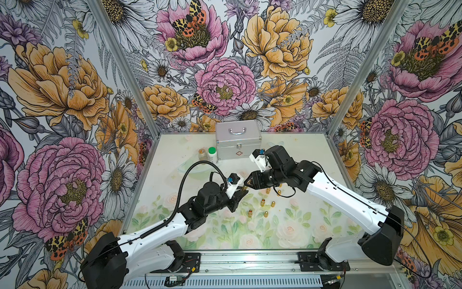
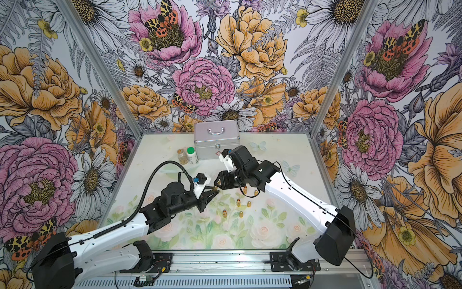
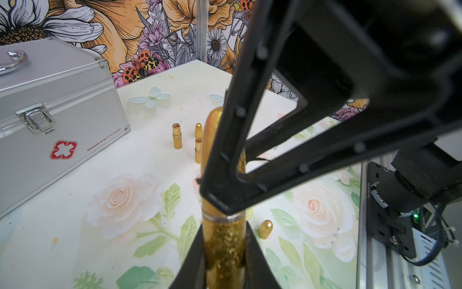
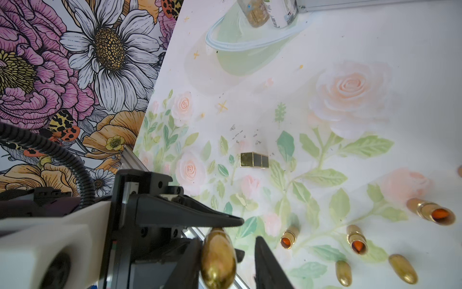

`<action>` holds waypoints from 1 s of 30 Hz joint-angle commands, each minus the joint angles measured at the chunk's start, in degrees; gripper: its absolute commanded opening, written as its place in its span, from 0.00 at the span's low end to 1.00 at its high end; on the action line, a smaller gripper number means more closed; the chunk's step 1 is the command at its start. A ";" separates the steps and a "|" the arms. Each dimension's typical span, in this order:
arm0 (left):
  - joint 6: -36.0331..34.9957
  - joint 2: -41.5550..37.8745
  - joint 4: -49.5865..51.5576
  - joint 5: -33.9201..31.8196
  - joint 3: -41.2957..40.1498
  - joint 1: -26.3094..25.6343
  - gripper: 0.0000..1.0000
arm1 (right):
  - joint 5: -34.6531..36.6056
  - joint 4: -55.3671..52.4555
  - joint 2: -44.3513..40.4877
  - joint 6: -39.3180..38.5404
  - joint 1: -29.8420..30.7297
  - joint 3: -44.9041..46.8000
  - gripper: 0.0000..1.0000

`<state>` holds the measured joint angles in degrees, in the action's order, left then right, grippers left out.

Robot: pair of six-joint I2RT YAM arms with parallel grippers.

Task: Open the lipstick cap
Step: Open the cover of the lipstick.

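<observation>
While the flowered table [image 1: 175,155] spreads below with a silver case [image 1: 237,142] at its far edge, my left gripper [image 1: 240,194] is clenched on the gold lipstick [image 3: 223,247], holding it above mid-table; my right gripper [image 4: 226,250] faces it, jaws parted around the cap [image 4: 218,257], with a gap showing on one side of it.

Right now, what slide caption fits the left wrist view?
Left gripper clamps the gold lipstick by its base; right gripper sits at the seated cap; silver case in background.
</observation>
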<state>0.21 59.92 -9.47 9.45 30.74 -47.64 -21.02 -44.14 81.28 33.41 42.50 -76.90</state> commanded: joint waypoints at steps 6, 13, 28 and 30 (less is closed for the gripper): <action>-0.31 -0.69 1.73 -1.39 1.14 -0.96 0.00 | -0.61 0.90 1.93 -0.94 0.12 -2.56 0.32; -0.51 -0.88 2.11 -2.44 1.54 -1.06 0.00 | 0.18 0.99 1.79 -1.33 0.23 -1.93 0.23; 2.53 -3.16 5.29 -10.67 -1.50 -1.80 0.00 | 5.11 0.81 -1.06 -0.38 -1.51 -4.47 0.20; 3.24 -3.99 6.02 -12.79 -2.51 -1.85 0.00 | 5.05 0.81 -1.61 0.82 -2.36 -4.96 0.20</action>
<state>1.30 57.67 -7.77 2.76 30.63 -49.63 -21.23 -43.42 82.59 33.63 42.68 -79.13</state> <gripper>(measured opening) 0.207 0.213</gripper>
